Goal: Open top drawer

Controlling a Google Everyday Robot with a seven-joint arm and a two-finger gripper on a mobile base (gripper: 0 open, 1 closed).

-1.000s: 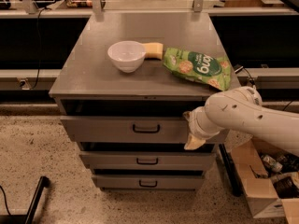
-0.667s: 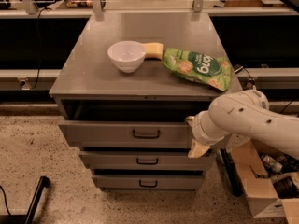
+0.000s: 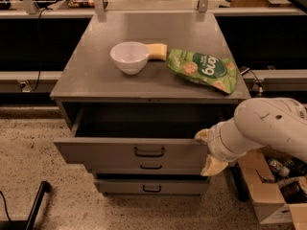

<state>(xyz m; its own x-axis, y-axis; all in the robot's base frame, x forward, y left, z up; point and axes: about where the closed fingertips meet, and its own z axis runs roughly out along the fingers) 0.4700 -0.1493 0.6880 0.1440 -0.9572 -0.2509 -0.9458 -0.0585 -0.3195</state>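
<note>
The top drawer (image 3: 110, 150) is a wide grey metal drawer with a small dark loop handle (image 3: 149, 152) at its centre. It stands pulled well out of the grey cabinet (image 3: 96, 80), and its dark inside shows. My gripper (image 3: 207, 150) is at the drawer's right front corner, at the end of a white arm that comes in from the right. One cream fingertip (image 3: 201, 135) lies at the drawer's top edge and the other (image 3: 213, 166) hangs below it. Two lower drawer fronts (image 3: 151, 187) sit beneath.
On the cabinet top stand a white bowl (image 3: 129, 56), a yellow sponge (image 3: 157, 51) behind it and a green chip bag (image 3: 204, 70) at the right. A cardboard box of clutter (image 3: 276, 188) sits on the floor at the right. A black pole (image 3: 36, 205) lies at lower left.
The top drawer has slid out towards me, from a narrow gap to wide open. My gripper and arm have moved forward with its right front corner.
</note>
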